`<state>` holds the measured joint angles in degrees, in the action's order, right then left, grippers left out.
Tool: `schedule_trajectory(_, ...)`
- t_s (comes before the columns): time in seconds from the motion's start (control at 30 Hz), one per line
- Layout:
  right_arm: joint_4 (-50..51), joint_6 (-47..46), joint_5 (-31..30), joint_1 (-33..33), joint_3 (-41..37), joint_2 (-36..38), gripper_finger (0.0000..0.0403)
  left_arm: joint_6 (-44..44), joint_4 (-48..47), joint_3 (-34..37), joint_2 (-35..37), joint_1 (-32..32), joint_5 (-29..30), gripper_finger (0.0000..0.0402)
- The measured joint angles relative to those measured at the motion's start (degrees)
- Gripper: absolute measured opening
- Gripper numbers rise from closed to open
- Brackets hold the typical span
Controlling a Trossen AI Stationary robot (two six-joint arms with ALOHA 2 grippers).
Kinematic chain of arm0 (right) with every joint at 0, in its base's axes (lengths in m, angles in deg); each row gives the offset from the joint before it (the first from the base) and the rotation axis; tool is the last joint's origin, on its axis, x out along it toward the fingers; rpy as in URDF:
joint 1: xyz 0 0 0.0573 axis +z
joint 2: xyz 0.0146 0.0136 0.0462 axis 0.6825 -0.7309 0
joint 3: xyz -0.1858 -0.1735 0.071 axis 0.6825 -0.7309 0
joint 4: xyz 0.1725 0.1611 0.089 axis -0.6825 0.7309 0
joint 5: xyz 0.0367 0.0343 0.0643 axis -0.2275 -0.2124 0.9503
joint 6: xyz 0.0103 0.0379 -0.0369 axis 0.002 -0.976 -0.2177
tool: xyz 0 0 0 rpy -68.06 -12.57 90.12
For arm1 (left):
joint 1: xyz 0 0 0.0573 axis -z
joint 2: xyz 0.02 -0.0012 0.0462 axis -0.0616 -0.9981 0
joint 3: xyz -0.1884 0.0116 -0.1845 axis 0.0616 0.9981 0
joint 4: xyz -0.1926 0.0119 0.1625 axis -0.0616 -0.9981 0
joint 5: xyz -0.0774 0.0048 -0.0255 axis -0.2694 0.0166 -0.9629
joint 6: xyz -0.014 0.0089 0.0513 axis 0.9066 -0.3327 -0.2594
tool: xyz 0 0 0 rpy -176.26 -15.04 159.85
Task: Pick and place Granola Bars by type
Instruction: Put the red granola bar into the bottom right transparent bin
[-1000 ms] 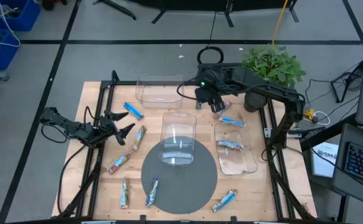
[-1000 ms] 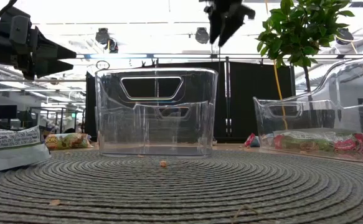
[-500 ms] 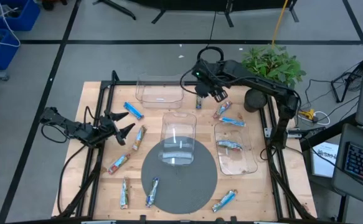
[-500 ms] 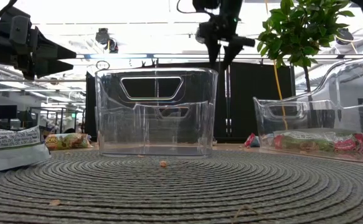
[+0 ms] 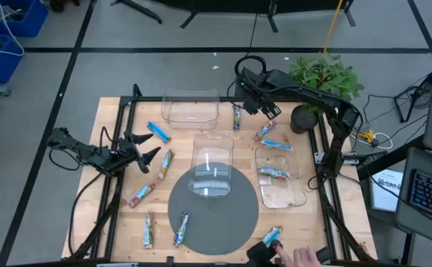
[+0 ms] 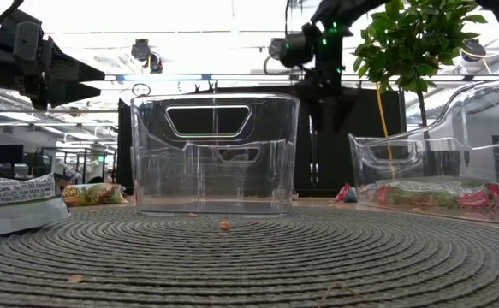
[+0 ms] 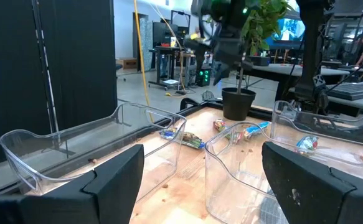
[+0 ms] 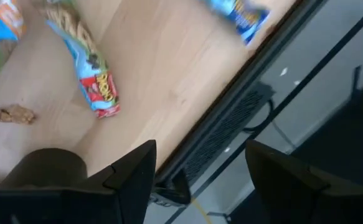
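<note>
Granola bars lie scattered on the wooden table: a blue one (image 5: 158, 132), tan ones (image 5: 164, 163) (image 5: 141, 194) near my left gripper, and others along the near edge (image 5: 149, 230) (image 5: 181, 228) (image 5: 271, 237). One bar (image 5: 236, 115) lies flat beside the far bin and another (image 5: 266, 130) close by. One bar lies in the right bin (image 5: 293, 196) and another just past its far end. My right gripper (image 5: 267, 110) (image 6: 321, 90) (image 8: 200, 149) hovers open near the table's far edge; its wrist view shows a red and light-blue bar (image 8: 88, 74) on the wood. My left gripper (image 5: 147, 151) (image 7: 203, 155) waits open at the left.
A clear bin (image 5: 190, 107) stands at the far edge, and another (image 5: 213, 163) stands partly on the round grey mat (image 5: 214, 215). A potted plant (image 5: 321, 78) stands right of my right gripper. A person's hand (image 5: 301, 258) is at the near edge beside a bar.
My right gripper has moved toward the table's far right, come down lower and turned. With the gripper off it, the bar beside the far bin now shows in full. A person's hand has come in at the near edge.
</note>
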<state>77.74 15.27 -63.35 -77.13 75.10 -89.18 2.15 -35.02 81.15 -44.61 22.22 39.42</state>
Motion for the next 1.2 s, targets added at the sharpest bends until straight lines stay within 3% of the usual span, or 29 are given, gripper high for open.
schedule_trajectory(0.43,-7.81,2.51,1.59,-2.68,-11.84,0.02,0.0238,0.0,0.02,0.0,-0.01,-0.01,0.02,0.0324)
schedule_trajectory(0.87,-4.32,-3.48,10.05,-1.79,-14.23,0.02,0.0238,0.0,0.02,0.0,-0.01,-0.01,0.02,0.0324)
schedule_trajectory(1.2,-8.41,-1.53,10.41,-1.25,-20.96,0.06,0.0238,-0.01,0.02,0.0,0.0,0.01,0.02,0.0324)
